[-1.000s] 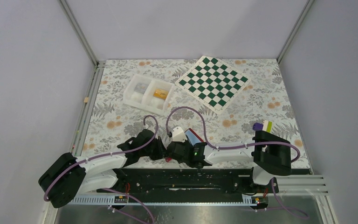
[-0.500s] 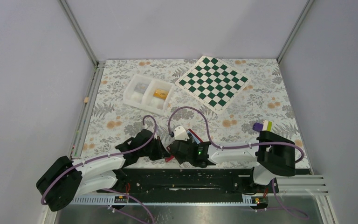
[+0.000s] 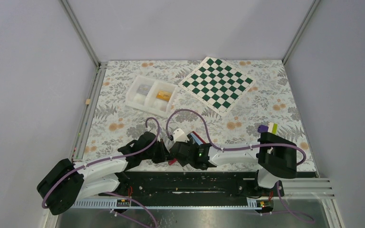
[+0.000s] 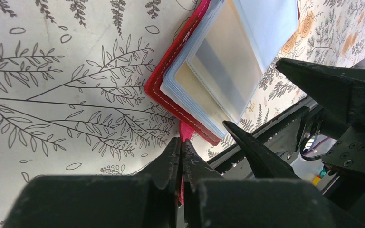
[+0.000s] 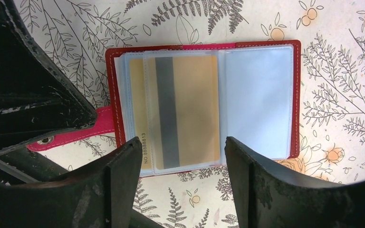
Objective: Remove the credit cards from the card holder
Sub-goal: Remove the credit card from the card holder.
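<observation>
The card holder [image 5: 256, 104] lies open on the flowered table, a red wallet with pale blue clear sleeves. An orange-yellow credit card [image 5: 190, 109] with a dark stripe sits in the left sleeve, and the edge of another card [image 5: 137, 109] shows behind it. My left gripper [image 4: 181, 142] is shut on the wallet's red tab [image 4: 186, 130]. My right gripper [image 5: 181, 142] hangs open just above the wallet's near edge, its fingers either side of the striped card, touching nothing. In the top view the card holder [image 3: 196, 139] peeks out beside both wrists.
A white two-compartment tray [image 3: 142, 107] with small items stands at the back left. A green-and-white chessboard [image 3: 217, 84] lies at the back right. Small purple and green blocks [image 3: 267, 128] rest near the right arm's base. The black rail [image 3: 190, 183] runs just in front of the wallet.
My right gripper's jaws have spread wider and its wrist has shifted slightly over the wallet. The left gripper has stayed clamped on the tab.
</observation>
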`<action>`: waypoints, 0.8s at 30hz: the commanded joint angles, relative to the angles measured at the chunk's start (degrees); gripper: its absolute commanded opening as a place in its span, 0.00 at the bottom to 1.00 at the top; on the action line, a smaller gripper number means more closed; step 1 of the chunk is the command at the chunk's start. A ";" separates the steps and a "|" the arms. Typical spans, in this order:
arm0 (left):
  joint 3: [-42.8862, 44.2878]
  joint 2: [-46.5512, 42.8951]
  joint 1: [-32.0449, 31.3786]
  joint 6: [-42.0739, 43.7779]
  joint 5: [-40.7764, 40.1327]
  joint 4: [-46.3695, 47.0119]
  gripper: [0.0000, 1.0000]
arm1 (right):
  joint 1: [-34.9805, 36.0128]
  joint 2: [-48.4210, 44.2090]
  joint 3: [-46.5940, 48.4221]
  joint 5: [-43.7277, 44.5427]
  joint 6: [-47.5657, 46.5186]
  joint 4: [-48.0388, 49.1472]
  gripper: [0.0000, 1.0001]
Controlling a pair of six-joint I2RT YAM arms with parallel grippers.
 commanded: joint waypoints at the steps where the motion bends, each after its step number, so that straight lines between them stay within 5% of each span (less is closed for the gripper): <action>1: -0.33 -0.75 0.13 0.72 -0.83 0.94 0.00 | -0.22 1.12 2.22 1.07 -0.89 -0.58 0.70; 7: -0.30 -0.71 0.15 0.83 -0.94 0.78 0.00 | -0.38 1.95 2.17 1.49 -0.12 -0.88 0.66; 20: -0.11 -1.23 0.18 1.31 -1.71 0.43 0.00 | -0.88 -1.21 0.62 0.12 0.39 0.04 0.26; 24: -0.13 -1.30 0.19 1.41 -1.82 -0.65 0.00 | -0.92 -2.56 0.10 -0.99 0.87 0.60 0.27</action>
